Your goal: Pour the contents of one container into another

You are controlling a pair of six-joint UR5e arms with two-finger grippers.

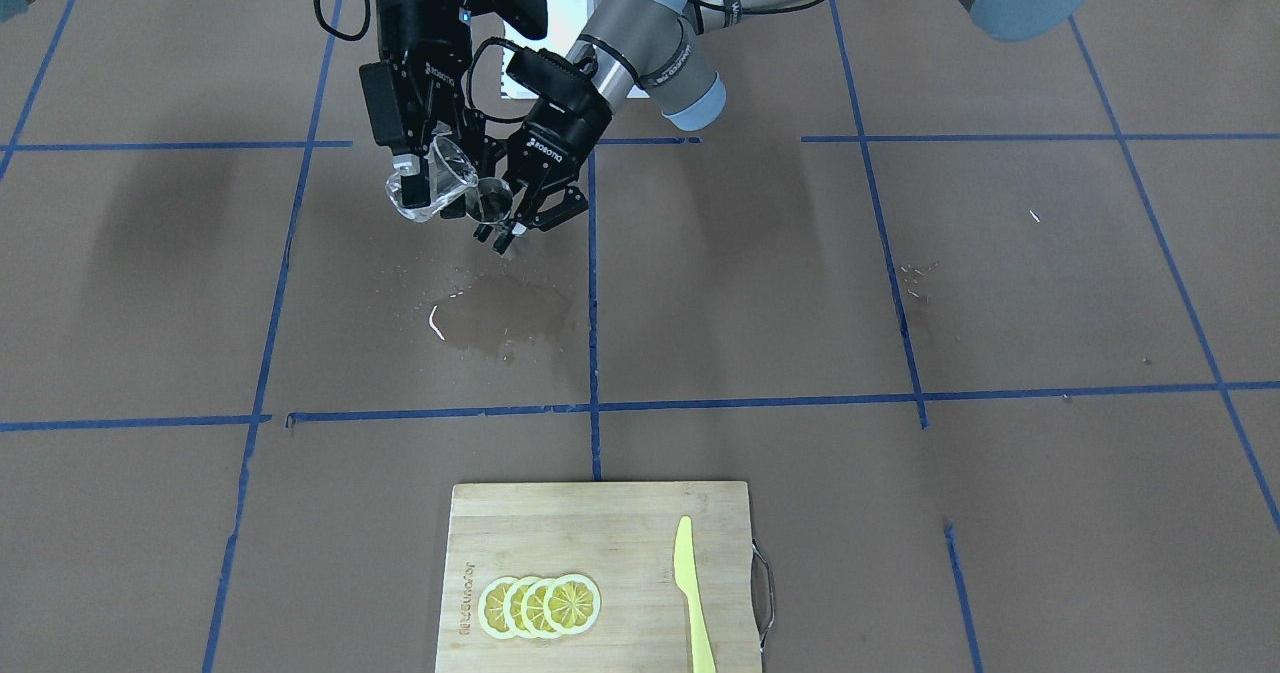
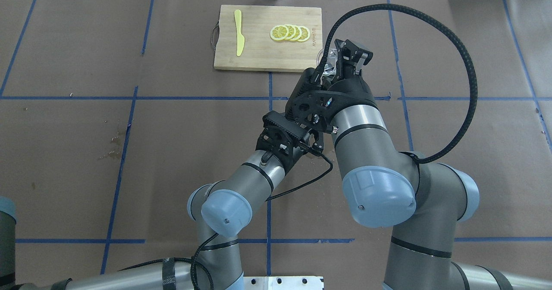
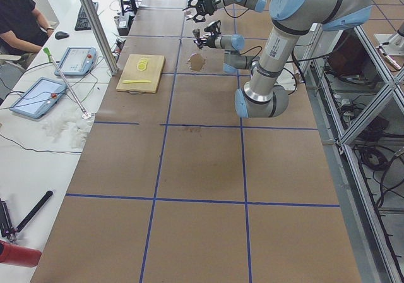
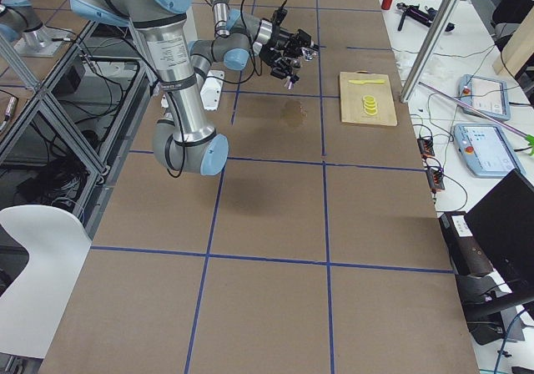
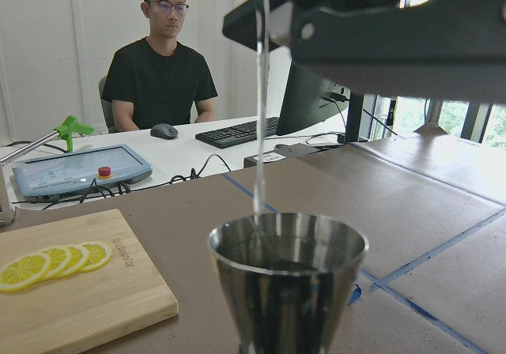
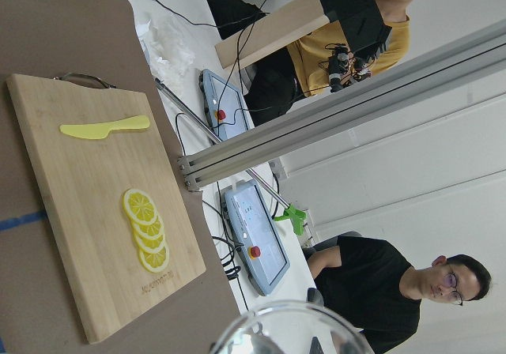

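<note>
My right gripper [image 1: 425, 168] is shut on the clear glass tumbler [image 1: 437, 179] and holds it tipped over, mouth down toward the steel jigger [image 1: 490, 197]. The jigger stays upright in my left gripper [image 1: 512, 215], which is shut on it just beside and below the glass. In the left wrist view a thin stream of water [image 5: 259, 117] falls into the jigger's [image 5: 288, 283] open cup. The tumbler's rim [image 6: 292, 326] shows at the bottom of the right wrist view. From overhead the glass [image 2: 326, 62] is half hidden by my right gripper [image 2: 340, 63].
A wet puddle [image 1: 500, 315] lies on the brown table under both grippers. A wooden cutting board [image 1: 600, 533] with lemon slices [image 1: 540, 605] and a yellow knife [image 1: 690, 593] sits at the far edge. People sit at desks beyond that edge.
</note>
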